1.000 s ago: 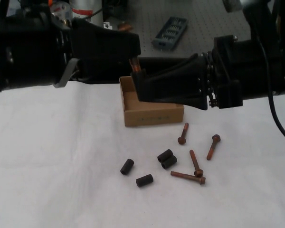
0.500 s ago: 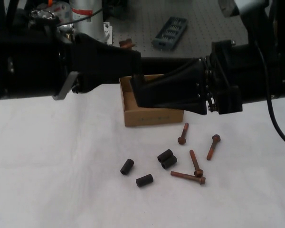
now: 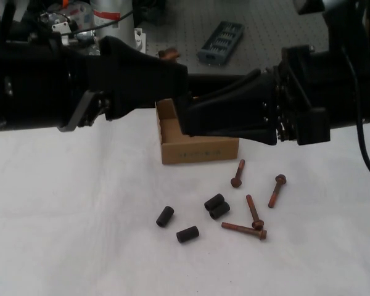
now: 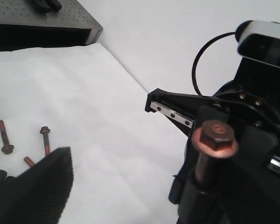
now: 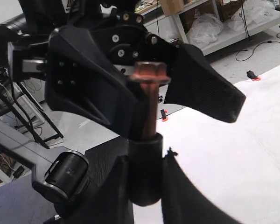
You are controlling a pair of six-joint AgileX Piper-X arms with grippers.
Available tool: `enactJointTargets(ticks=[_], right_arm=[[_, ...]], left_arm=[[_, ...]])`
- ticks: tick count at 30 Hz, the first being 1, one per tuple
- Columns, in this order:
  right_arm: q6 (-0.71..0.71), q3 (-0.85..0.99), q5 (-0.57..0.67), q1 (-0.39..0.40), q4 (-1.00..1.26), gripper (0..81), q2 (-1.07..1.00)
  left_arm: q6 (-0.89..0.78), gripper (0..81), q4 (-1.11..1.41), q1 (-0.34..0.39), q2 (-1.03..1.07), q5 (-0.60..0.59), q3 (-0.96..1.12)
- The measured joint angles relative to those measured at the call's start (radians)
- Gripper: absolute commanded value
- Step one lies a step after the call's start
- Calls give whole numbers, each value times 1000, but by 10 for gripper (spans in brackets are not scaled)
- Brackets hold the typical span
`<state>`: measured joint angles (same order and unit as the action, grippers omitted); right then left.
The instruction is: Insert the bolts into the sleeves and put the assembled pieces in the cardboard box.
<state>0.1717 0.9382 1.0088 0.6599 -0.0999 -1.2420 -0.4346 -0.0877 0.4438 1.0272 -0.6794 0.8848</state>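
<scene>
Since 1 second ago the left gripper (image 3: 180,80) has pushed further toward the right gripper (image 3: 190,118). The copper shank that showed between them from above is now covered by their black bodies. The right arm's wrist has also shifted slightly to the right. Both grippers meet in the air over the cardboard box (image 3: 197,150), which sits on the white cloth (image 3: 80,216).

The right gripper's 2 fingers are clamped on a black sleeve (image 5: 144,175). A copper bolt (image 5: 149,98) stands in this sleeve, with part of its shank inside and its hex head sticking out well clear of the sleeve's end. The left gripper's fingers are spread apart on either side of the bolt's head. Its textured pad (image 5: 203,91) stands clear of the bolt, and whether the other finger touches the shank cannot be told.

On the cloth, nearer the camera than the box, lie 4 loose sleeves (image 3: 187,234), 2 of them touching side by side. Just to their right lie 4 loose bolts (image 3: 277,190), 2 of them with their heads close together.
</scene>
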Motion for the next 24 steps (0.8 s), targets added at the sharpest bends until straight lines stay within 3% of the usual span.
enactJointTargets(ticks=[12,24], right_arm=[[0,5,-2,0,-5,29,0],[0,5,-92,0,-70,29,0]], left_arm=[[-57,608,61,0,2,-14,-6],[-79,608,88,0,2,-78,-6]])
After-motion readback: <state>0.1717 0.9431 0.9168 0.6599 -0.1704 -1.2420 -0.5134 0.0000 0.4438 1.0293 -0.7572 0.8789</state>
